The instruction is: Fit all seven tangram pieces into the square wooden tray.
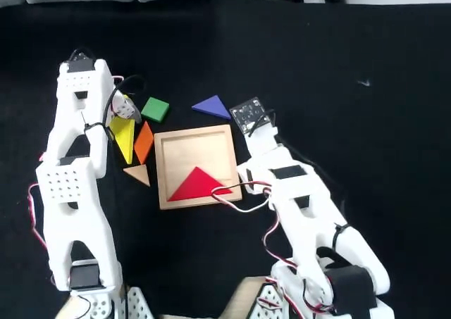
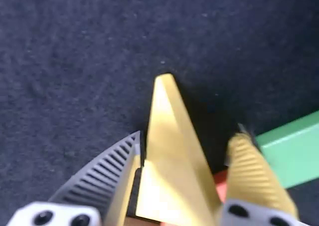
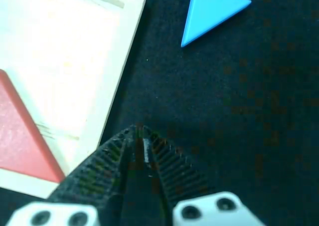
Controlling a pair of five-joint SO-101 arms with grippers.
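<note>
High view: the square wooden tray (image 1: 159, 170) lies at the table centre between the two arms. It is a rigid board with a raised rim, and judged unlikely to shift under light contact. The red triangle (image 1: 196, 185) lies inside it against the near rim.

The yellow triangle (image 2: 167, 156) is the piece in hand and lies flat on the cloth left of the tray. It is judged to be light, stiff painted wood with smooth, somewhat slippery faces, not fragile. Take hold across its two long edges near the wide part. At the narrow tip the edges taper and a pinch would tend to squeeze the piece out.

The left gripper (image 2: 189, 138) stands open astride this triangle. One finger (image 2: 109, 166) lies against one long edge. The other finger stands just beside the opposite edge with a dark gap between them. The tip of the triangle projects beyond the fingertips.

The blue triangle (image 3: 212, 9) lies just beyond the tray's far right corner. The right gripper (image 3: 141, 135) is closed and empty. It is just right of the tray's right rim and near of the blue triangle, apart from it.

The orange piece (image 1: 144, 142) lies touching the yellow triangle's right side. The green square (image 1: 155, 110) lies just far of both.
</note>
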